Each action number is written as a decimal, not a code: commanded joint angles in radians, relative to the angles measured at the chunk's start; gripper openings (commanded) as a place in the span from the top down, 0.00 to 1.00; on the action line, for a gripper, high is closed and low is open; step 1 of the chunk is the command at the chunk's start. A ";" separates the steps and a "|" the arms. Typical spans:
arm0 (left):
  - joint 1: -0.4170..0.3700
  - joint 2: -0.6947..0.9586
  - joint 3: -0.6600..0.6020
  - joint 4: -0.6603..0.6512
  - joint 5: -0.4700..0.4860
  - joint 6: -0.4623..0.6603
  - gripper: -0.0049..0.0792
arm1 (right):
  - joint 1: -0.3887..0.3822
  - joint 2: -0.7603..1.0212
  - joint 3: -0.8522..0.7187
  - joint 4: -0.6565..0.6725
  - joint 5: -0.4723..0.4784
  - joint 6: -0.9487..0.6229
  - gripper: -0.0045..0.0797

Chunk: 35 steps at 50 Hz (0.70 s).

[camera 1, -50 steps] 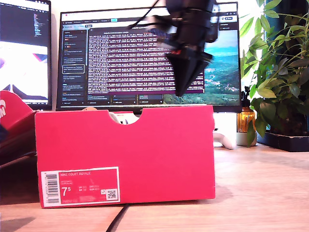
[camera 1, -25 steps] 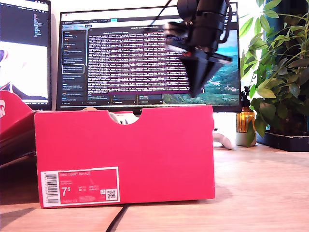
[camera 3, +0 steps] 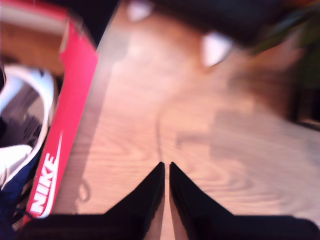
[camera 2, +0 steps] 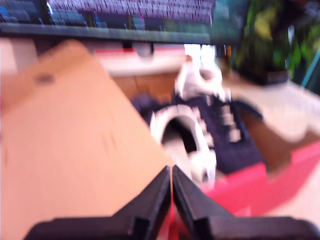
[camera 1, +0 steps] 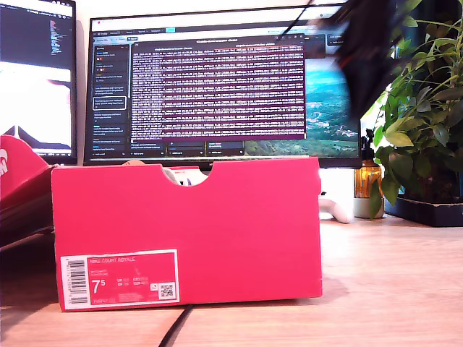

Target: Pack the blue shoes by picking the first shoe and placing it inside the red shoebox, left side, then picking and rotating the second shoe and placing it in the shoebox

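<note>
**Shoes sit in the box, both end effectors empty**

Monitors and a leafy plant [camera 1: 419,123] back the wooden worktop [camera 1: 391,289] in the exterior view. On it stands the red shoebox [camera 1: 188,231], notch up, size label toward the camera, with a red lid [camera 1: 18,181] at that view's left edge. A dark, blurred arm [camera 1: 369,58] hangs high at that view's right, above and beyond the box; which arm it is I cannot tell.

In the first wrist view my first end effector [camera 2: 171,175] has its fingers pressed together with nothing between them. Past it a blue shoe [camera 2: 205,135] lies inside the box beside a bare cardboard flap [camera 2: 75,150], white laces and lining showing.

In the second wrist view my second end effector [camera 3: 166,172] is likewise pinched together and empty, over bare worktop just beside the box's lettered wall [camera 3: 65,145]. A blue shoe [camera 3: 20,145] shows inside, at the picture's edge.

These shoes look light, with soft suede uppers that would give under pressure. The firmer heel collar or the sole edge seems the best hold.
</note>
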 commanded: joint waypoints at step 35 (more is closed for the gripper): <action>0.233 -0.002 -0.094 0.177 0.156 0.129 0.96 | -0.064 -0.733 -0.896 0.539 0.010 -0.033 0.96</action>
